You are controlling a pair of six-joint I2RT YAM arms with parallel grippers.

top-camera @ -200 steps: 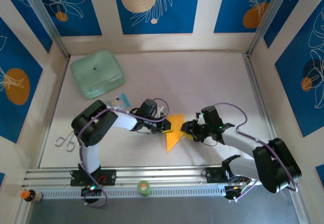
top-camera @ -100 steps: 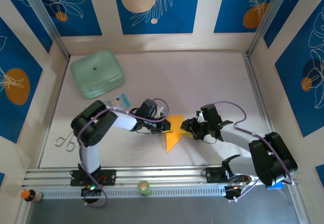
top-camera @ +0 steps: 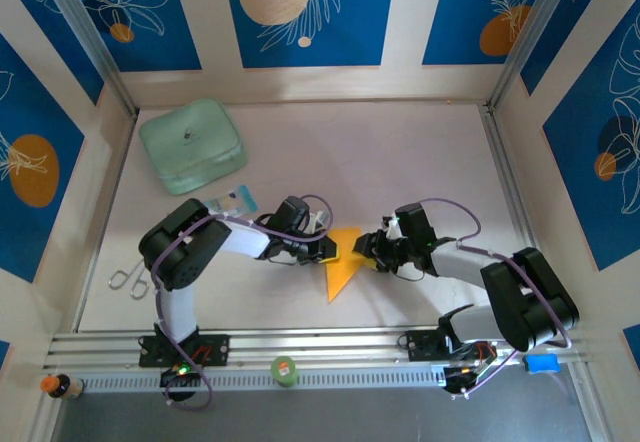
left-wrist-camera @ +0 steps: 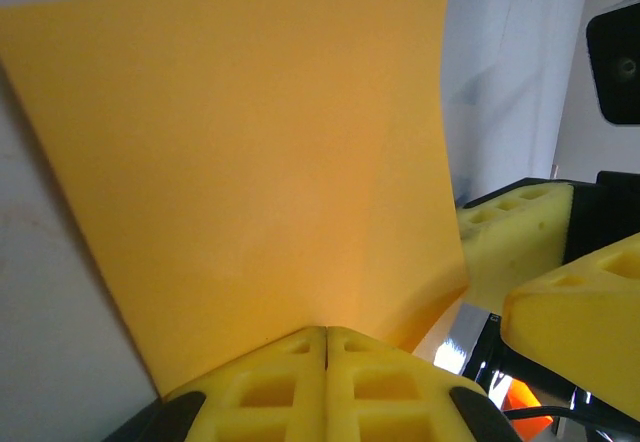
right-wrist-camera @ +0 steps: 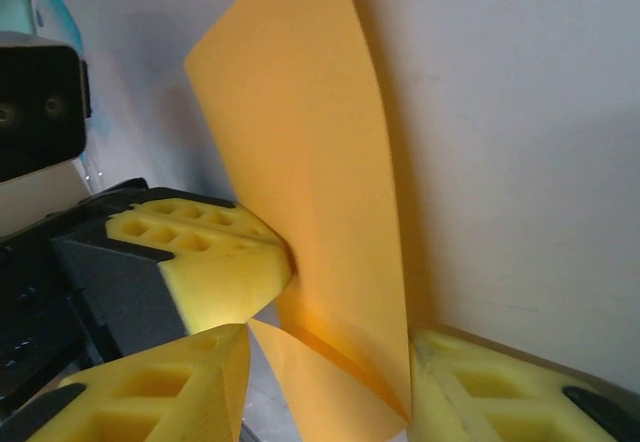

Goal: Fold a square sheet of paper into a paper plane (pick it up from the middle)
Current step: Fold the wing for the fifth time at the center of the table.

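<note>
Paper (top-camera: 343, 267), partly folded and standing off the table, sits well right of the box (top-camera: 192, 146), nearer the arm bases. On its box-side edge the left gripper (top-camera: 328, 251) stays clamped. Over the last second the right gripper (top-camera: 372, 252) has slid in, and its jaws now straddle the far edge, still apart. A second grip for the next fold looks close.

Blue leaf-patterned walls (top-camera: 300, 12) enclose a pale table (top-camera: 400, 162)
</note>
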